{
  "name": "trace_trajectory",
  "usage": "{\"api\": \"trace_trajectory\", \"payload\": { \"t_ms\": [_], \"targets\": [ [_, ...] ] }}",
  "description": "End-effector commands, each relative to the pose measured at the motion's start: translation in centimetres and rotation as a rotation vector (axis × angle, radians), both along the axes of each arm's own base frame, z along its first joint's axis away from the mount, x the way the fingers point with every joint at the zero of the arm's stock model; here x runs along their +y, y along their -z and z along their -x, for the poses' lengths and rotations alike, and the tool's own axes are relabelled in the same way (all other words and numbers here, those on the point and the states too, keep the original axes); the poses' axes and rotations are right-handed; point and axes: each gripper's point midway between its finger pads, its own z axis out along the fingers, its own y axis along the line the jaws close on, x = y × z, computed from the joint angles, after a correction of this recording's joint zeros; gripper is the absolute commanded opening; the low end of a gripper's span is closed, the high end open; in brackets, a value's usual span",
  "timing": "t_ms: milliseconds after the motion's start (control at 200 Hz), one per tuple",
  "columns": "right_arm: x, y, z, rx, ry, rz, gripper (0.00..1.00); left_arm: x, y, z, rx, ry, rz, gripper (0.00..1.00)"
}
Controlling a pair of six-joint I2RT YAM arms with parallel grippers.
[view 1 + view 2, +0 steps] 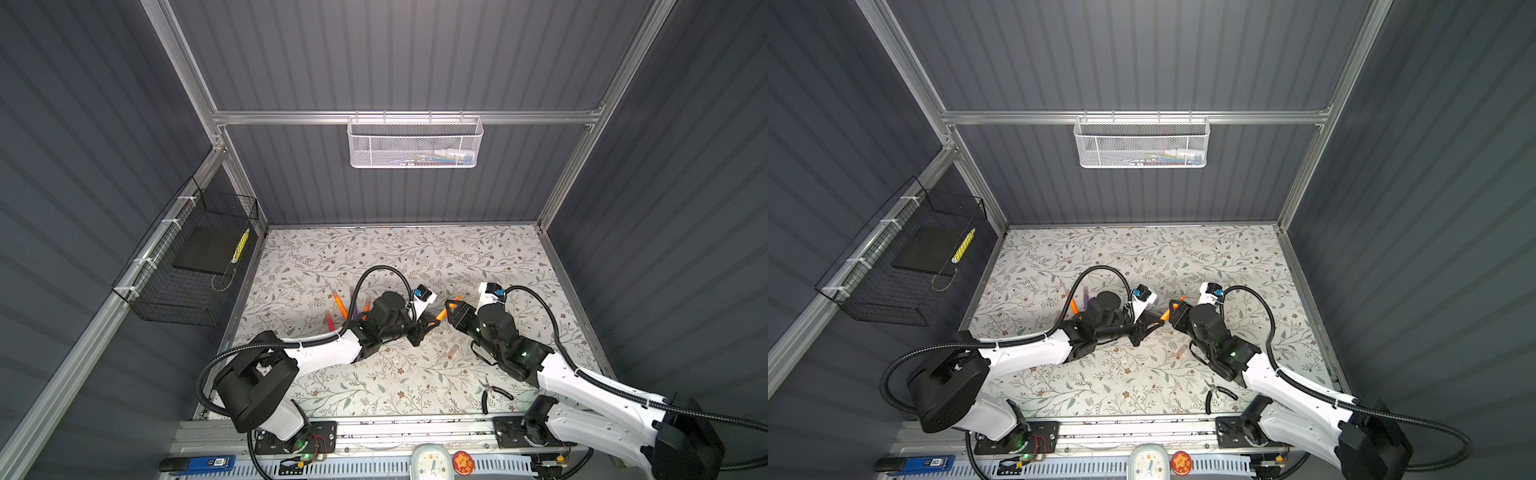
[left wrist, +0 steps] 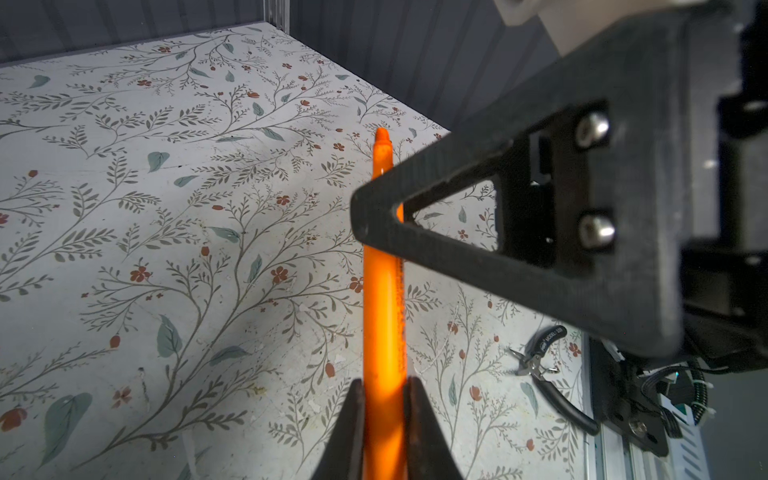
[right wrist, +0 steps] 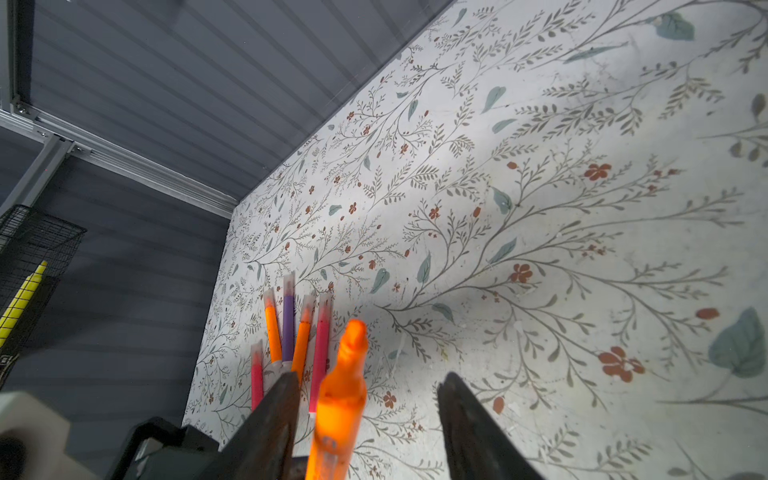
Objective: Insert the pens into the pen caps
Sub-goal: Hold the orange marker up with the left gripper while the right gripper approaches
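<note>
Nearest the left wrist lens, at the bottom middle of that frame, the left pincer [image 2: 384, 384] is clamped tight on an orange pen [image 2: 382, 299], which runs up the frame with its bare tip free; in both top views this pen bridges the two pincers at mid-frame, above the counter [image 1: 415, 257]. The right pincer [image 3: 370, 376] stands about half apart around the tip, with a clear gap on one side, so it grips nothing yet; whether its other finger touches the pen I cannot tell.

I read this as a hand-over or steadying grip before capping; it should go best if the right jaws close squarely across the barrel, short of the tip, and the left lets go only once that hold is firm, else the pen may twist or drop.

One loose cap [image 1: 453, 351] lies on the counter just below the right pincer in a top view; five capped pens [image 3: 291, 332] lie together at the lower left of the right wrist frame. Pliers [image 1: 494, 392] lie lower right, near the front rail; the upper half of the counter offers open room, while the right side rail runs close to the right arm.
</note>
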Motion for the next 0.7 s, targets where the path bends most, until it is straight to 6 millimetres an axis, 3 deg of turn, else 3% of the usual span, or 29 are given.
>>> {"api": "trace_trajectory", "payload": {
  "t_ms": [0, 415, 690],
  "targets": [
    [0.5, -1.6, -0.6, -0.035, -0.023, -0.013, 0.56, -1.1, -1.3, 0.0, -0.040, 0.038, 0.026, 0.00],
    [1.9, -1.2, -1.1, 0.003, -0.067, -0.040, 0.47, -1.4, -0.9, 0.1, -0.043, 0.041, 0.007, 0.00],
    [1.5, -0.7, -1.0, 0.018, -0.058, -0.008, 0.17, -1.5, -0.9, 0.3, -0.042, 0.050, 0.004, 0.00]
  ]
}}
